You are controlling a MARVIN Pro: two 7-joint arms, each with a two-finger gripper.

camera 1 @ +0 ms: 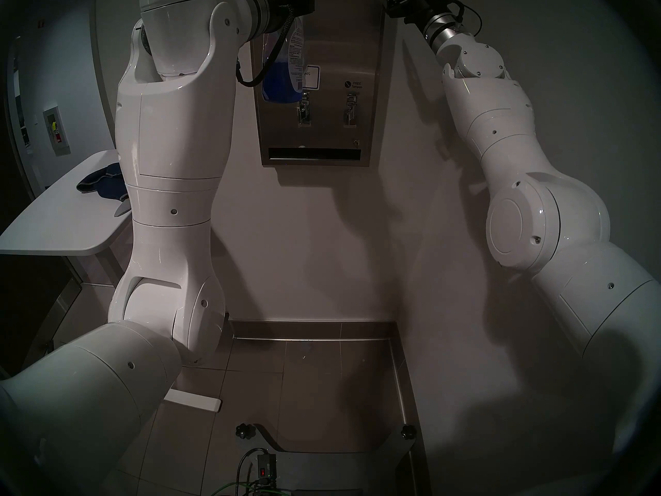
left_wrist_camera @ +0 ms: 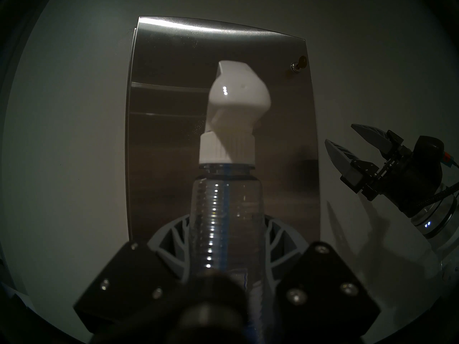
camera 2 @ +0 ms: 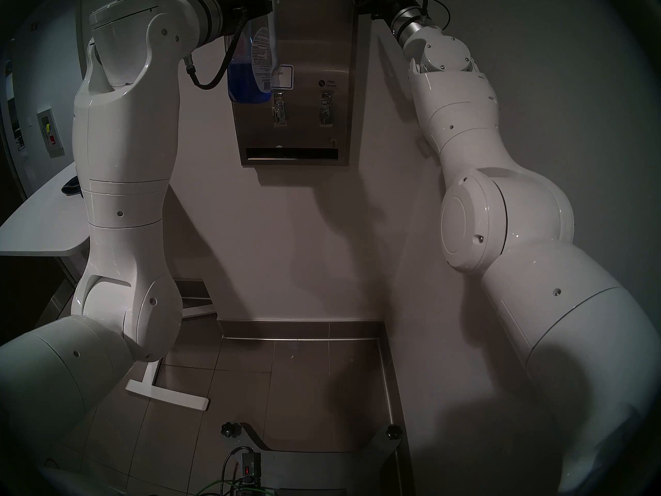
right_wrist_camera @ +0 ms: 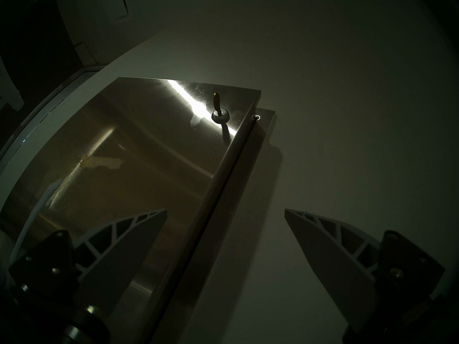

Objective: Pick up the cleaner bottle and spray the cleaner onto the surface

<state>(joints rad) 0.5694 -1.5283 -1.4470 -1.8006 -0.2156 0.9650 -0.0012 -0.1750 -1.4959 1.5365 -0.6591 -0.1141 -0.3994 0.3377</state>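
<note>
White wall (camera 1: 322, 234) fills the background, and mounted on it is the stainless-steel dispenser front (camera 1: 339, 55), the landmark for everything else. Low on that panel sit two lever knobs (camera 1: 303, 110), a blue-edged white sticker (camera 1: 312, 77) above the left one, and a dark slot (camera 1: 314, 154) near the bottom edge. A small key lock (left_wrist_camera: 298, 65) sticks out near the panel's upper right corner.

Directly in front of the dispenser's upper left part hangs the cleaner bottle (camera 1: 284, 69), upright, blue liquid pooled in its lower half and its printed label turned toward the panel's middle. The left gripper (left_wrist_camera: 227, 239) is clamped tight around the ribbed clear neck, a grey finger pressed on either side. Above the grip, the white trigger head (left_wrist_camera: 236, 100) points at the steel.

Just off the dispenser's right edge, over bare wall, the right gripper (left_wrist_camera: 347, 147) is empty, its two fingers spread wide apart.

Far left of the dispenser, a dark blue cloth (camera 1: 103, 184) lies crumpled on a white tabletop (camera 1: 53, 227). Fine pale specks and a smeared patch (right_wrist_camera: 99, 159) show on the steel in the right wrist view.
</note>
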